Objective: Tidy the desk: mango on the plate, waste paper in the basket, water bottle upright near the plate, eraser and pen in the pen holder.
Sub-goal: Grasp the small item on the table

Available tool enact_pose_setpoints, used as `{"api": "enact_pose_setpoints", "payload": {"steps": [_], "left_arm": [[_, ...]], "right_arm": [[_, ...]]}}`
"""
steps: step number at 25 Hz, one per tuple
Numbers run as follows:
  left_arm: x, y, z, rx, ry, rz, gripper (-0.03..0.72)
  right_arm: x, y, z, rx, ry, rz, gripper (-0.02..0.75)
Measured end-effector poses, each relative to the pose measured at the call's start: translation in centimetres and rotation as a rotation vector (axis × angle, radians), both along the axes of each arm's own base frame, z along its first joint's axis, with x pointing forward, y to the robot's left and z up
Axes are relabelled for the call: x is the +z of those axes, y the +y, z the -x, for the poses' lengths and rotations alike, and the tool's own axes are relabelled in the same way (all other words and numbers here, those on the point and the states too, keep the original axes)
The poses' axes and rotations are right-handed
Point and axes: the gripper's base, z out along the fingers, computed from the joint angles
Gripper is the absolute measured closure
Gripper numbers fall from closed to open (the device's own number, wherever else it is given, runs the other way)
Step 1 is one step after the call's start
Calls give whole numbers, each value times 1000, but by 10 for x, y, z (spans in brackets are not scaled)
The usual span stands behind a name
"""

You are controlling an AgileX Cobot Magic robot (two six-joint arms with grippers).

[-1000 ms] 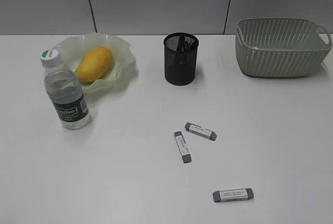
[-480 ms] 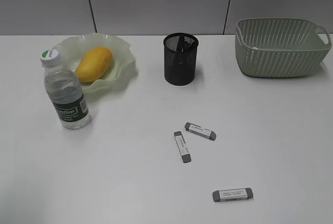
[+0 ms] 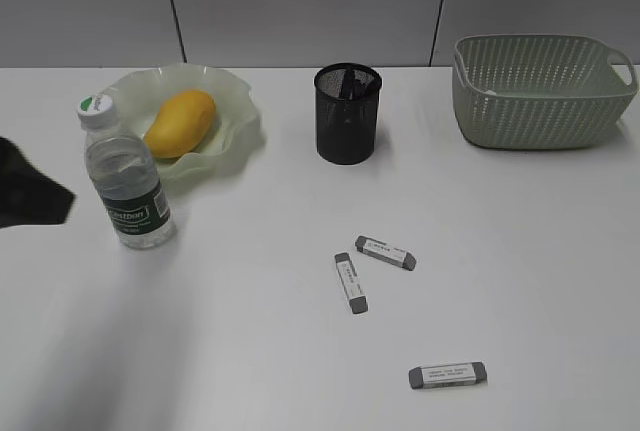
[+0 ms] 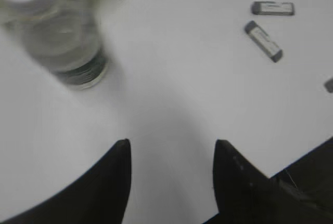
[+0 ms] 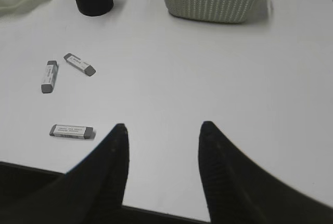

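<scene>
The mango [image 3: 181, 122] lies on the plate [image 3: 238, 123], the water bottle [image 3: 124, 178] upright at its seven o'clock. Three erasers [image 3: 385, 252] lie loose on the desk [image 3: 520, 251]. Both the left gripper [image 4: 171, 146] and the right gripper [image 5: 162, 129] hang spread and empty.

The left gripper [image 4: 170, 148] entered the exterior view at the left edge as a blurred dark shape [image 3: 30, 196]. Its jaws stood apart with nothing between them. The right gripper [image 5: 162, 130] hung above the tabletop, jaws likewise parted and empty.
</scene>
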Motion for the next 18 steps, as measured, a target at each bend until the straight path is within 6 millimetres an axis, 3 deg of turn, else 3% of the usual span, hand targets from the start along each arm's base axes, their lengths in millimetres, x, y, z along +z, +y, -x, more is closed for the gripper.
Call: {"api": "enact_pose_setpoints", "payload": {"steps": [5, 11, 15, 18], "left_arm": [[-12, -76, -13, -265, -13, -52, 310], [-55, -170, -13, -616, -16, -209, 310], [-84, -216, -9, -875, -56, -303, 310], [-105, -238, -6, -1002, -60, -342, 310]], "right_arm": [[0, 1, 0, 1, 0, -8, 380], [0, 1, 0, 2, 1, -10, 381], [0, 1, 0, 3, 1, -11, 381], [0, 1, 0, 3, 1, -12, 381]]}}
